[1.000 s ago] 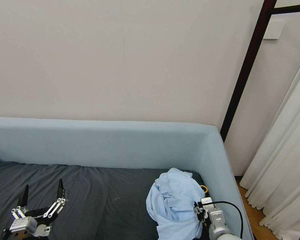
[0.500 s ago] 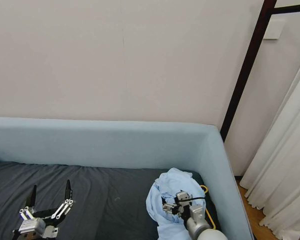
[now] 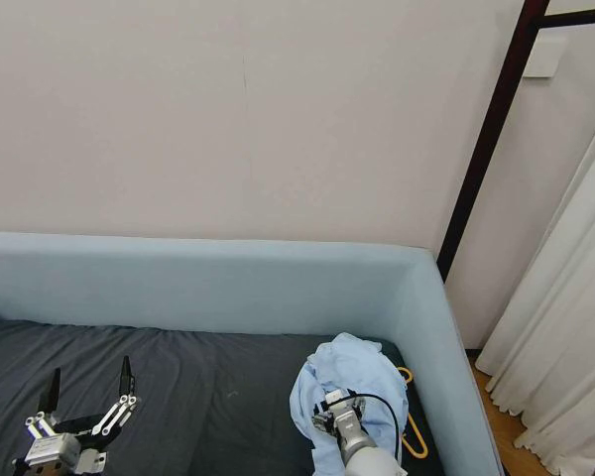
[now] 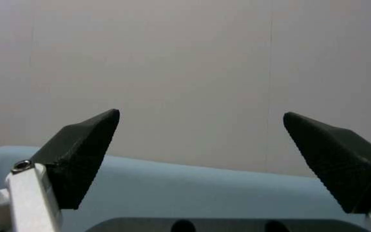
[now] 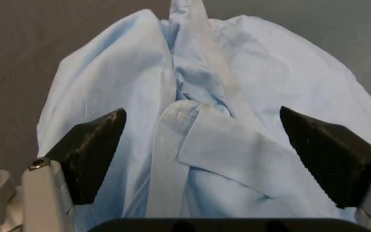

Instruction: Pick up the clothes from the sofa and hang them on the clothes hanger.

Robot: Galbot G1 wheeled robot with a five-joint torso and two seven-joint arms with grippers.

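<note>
A crumpled light-blue shirt lies on the dark seat of the sofa, at its right end. An orange hanger sticks out from under the shirt's right side. My right gripper hovers over the shirt's near part, open; in the right wrist view its fingers straddle the shirt's collar. My left gripper stands open over the seat at the lower left, nothing between its fingers.
The sofa's pale-blue backrest and right armrest wall in the seat. A dark vertical pole stands right of the sofa. White curtains hang at the far right over wooden floor.
My right gripper has moved left over the shirt, from its right edge to above its near middle. The left gripper rose a little, then shifted slightly left.
</note>
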